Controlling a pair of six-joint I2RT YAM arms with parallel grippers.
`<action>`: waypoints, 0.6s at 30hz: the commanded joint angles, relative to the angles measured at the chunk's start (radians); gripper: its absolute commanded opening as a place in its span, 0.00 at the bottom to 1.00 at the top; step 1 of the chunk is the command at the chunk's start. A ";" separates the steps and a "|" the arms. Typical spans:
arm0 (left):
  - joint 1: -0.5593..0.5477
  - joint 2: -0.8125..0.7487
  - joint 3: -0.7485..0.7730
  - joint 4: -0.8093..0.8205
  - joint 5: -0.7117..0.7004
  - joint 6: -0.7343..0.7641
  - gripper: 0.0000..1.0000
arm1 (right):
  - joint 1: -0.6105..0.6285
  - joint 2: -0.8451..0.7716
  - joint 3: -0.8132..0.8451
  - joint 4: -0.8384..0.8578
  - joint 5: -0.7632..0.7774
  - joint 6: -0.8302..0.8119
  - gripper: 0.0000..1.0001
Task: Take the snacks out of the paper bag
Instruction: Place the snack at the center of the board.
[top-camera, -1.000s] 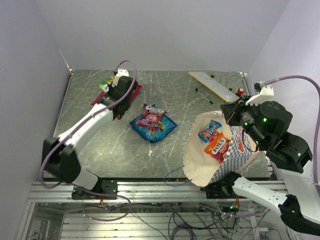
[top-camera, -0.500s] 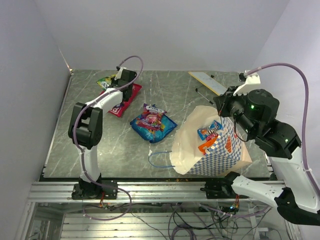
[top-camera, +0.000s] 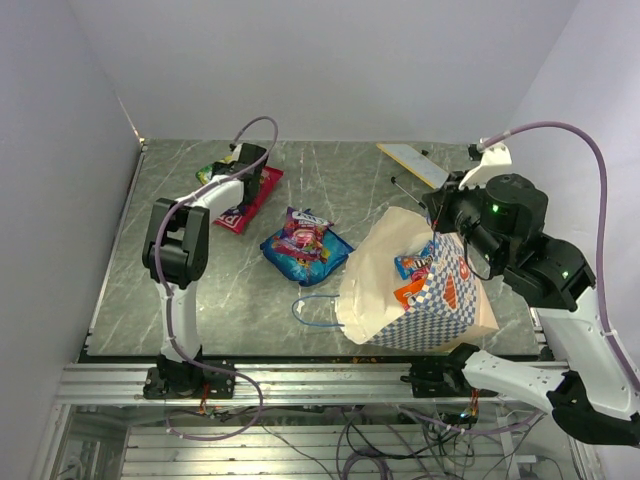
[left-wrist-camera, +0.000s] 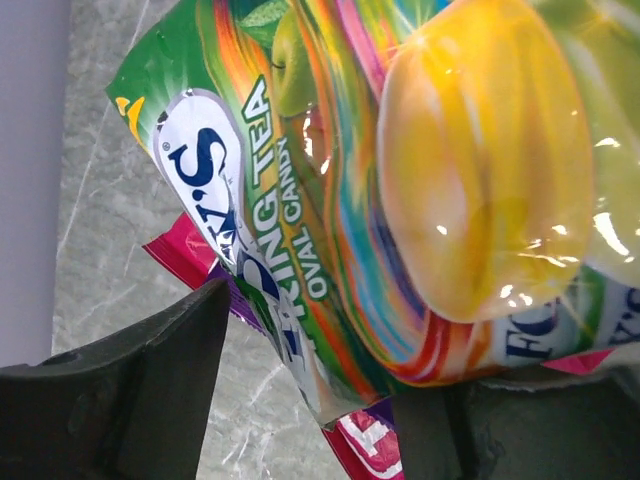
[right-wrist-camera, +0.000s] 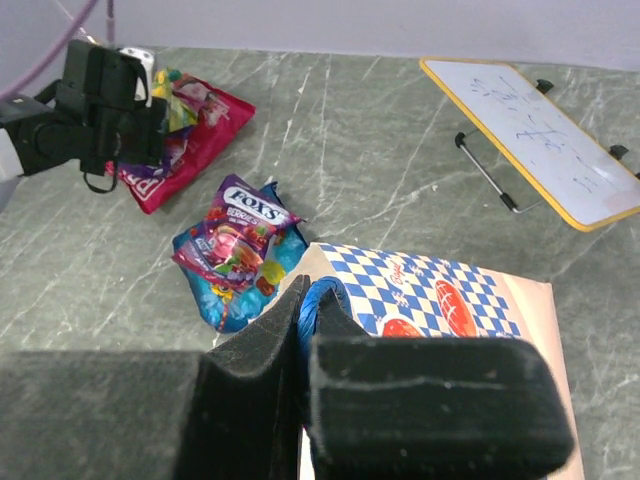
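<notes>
My left gripper (top-camera: 247, 170) hovers at the far left of the table, open, its fingers wide on either side of the yellow-green snack packet (left-wrist-camera: 400, 180). That packet lies partly on the red-pink packet (top-camera: 245, 203). The larger blue packet (top-camera: 305, 248) lies mid-table. The checkered paper bag (top-camera: 430, 305) leans at the right, mouth towards the left. Two packets show in its mouth (top-camera: 416, 265). My right gripper (right-wrist-camera: 305, 320) is shut on the bag's blue string handle (right-wrist-camera: 322, 295), holding it up.
A small whiteboard with a yellow edge (top-camera: 425, 165) lies at the back right. The bag's other blue handle loop (top-camera: 315, 310) rests on the table near the front edge. Walls close in on the left, back and right.
The left gripper's jaws have spread and let go of the yellow-green packet beside the red-pink one. The right gripper has moved the handle, and the bag has tipped and shifted left.
</notes>
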 joint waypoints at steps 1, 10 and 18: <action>0.016 -0.084 0.067 -0.105 0.083 -0.107 0.74 | 0.000 -0.013 0.044 -0.071 0.039 -0.001 0.00; 0.010 -0.343 -0.011 -0.238 0.337 -0.315 1.00 | 0.000 -0.027 0.140 -0.261 0.181 -0.200 0.00; -0.057 -0.560 -0.147 -0.261 0.529 -0.332 0.97 | 0.000 0.007 0.159 -0.226 0.080 -0.361 0.00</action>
